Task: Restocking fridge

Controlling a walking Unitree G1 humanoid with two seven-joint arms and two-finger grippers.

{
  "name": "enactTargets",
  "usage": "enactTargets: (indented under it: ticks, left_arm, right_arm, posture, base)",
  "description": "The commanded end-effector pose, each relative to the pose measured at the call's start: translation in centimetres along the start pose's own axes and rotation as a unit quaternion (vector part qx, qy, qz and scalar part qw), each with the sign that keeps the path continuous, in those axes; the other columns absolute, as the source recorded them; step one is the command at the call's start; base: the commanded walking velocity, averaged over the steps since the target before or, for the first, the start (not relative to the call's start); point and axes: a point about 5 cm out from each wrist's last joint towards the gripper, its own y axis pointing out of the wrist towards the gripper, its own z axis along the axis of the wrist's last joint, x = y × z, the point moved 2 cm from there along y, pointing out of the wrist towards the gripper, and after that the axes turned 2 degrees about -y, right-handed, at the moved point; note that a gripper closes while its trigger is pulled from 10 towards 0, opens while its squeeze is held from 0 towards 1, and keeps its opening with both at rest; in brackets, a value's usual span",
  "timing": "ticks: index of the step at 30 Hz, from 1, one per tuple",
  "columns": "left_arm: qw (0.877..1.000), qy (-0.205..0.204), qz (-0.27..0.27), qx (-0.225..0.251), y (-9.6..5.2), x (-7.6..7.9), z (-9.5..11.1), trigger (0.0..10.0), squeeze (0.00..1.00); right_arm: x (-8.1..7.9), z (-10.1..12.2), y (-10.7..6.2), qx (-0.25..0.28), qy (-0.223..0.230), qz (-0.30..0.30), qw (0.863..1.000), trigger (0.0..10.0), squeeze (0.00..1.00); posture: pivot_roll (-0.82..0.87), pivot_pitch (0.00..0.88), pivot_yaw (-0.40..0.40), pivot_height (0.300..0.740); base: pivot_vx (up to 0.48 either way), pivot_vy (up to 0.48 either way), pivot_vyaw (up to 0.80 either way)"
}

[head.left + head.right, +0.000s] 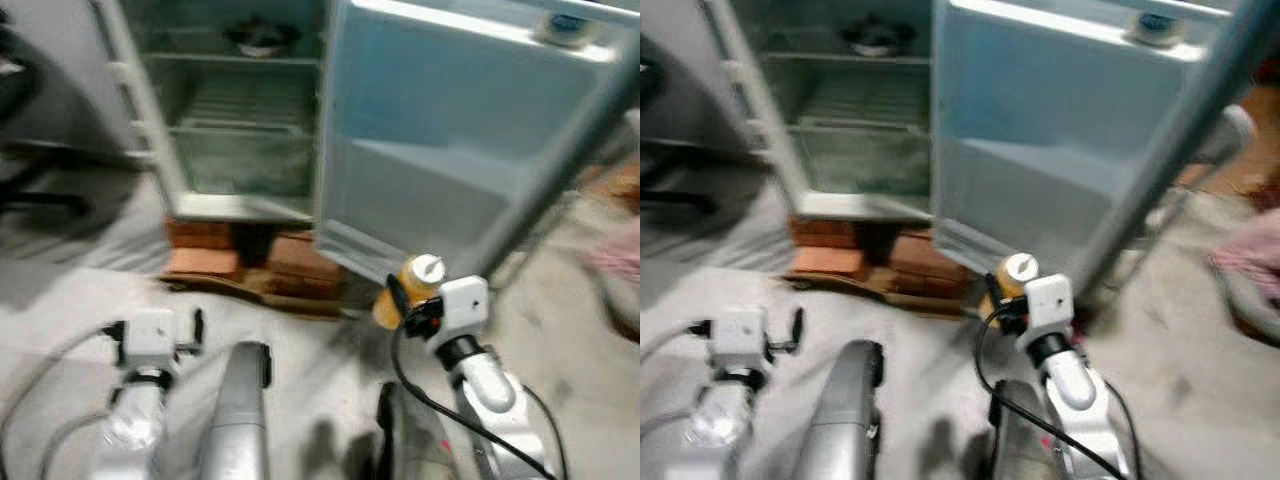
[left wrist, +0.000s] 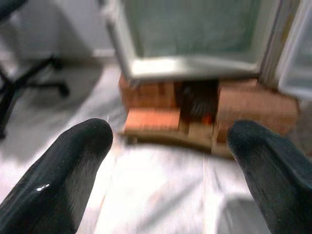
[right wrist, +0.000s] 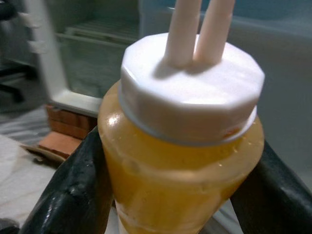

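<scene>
Fridge (image 1: 235,120) stands open in the upper left of the frame, shelves nearly bare; left gripper (image 2: 168,146), lower left, is spread wide and empty; right gripper (image 1: 405,300), lower right, clamps an upright orange bottle (image 1: 410,290), nearer the door (image 1: 450,150).
</scene>
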Motion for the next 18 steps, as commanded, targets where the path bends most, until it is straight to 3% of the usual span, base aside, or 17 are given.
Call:
enactTargets:
  ticks: [1,9,18]
  left_arm:
    - [1.0,-0.006,-0.01,0.013,-0.23,0.66,0.51,10.0,0.0]
    - [1.0,-0.006,-0.014,0.017,-0.19,0.79,0.66,10.0,0.0]
    - [1.0,-0.008,-0.019,0.017,-0.13,0.87,0.68,10.0,0.0]
  right_arm:
    - [0.8,0.55,0.14,0.01,-0.013,-0.012,1.0,10.0,0.0]
    - [1.06,0.8,0.57,0.016,-0.022,-0.02,0.999,10.0,0.0]
    - [1.2,1.07,0.89,0.022,-0.027,-0.027,0.999,10.0,0.0]
  posture:
    - [0.08,0.152,-0.041,0.584]
    - [0.08,0.152,-0.041,0.584]
    - [0.08,0.151,-0.042,0.584]
  base:
    - [0.0,0.0,0.0]
    - [0.0,0.0,0.0]
    - [0.289,0.0,0.0]
